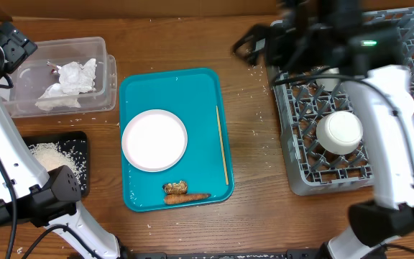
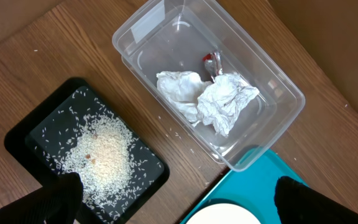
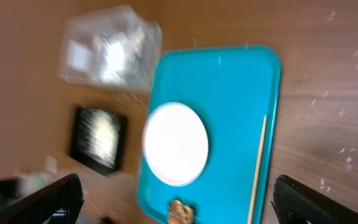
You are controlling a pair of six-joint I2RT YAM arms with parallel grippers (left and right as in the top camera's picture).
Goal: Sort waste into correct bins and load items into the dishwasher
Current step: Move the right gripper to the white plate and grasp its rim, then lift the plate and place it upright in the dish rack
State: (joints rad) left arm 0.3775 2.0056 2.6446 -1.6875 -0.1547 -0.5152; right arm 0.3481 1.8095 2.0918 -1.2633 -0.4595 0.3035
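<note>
Both pairs of fingers [image 2: 61, 196] are standing spread wide, gripping nothing: the left gripper [image 2: 182, 198] is hovering near the clear tub [image 2: 135, 37] holding crumpled tissue [image 2: 225, 102]; the right gripper [image 3: 182, 202] is hanging near the teal tray [image 3: 229, 81] bearing the white plate [image 3: 176, 144].

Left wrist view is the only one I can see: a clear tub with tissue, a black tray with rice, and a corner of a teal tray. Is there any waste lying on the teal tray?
Observer: Yes. A brown scrap and a carrot-like stick lie close together on the teal tray, near its edge toward the arms' bases.
Operator: Are all the dishes loaded?
Observer: No. A white plate lies on that tray, to the left of a thin wooden stick.
Operator: Is anything in the rack?
Observer: Three round white dishes sit in the grey dish rack.
</note>
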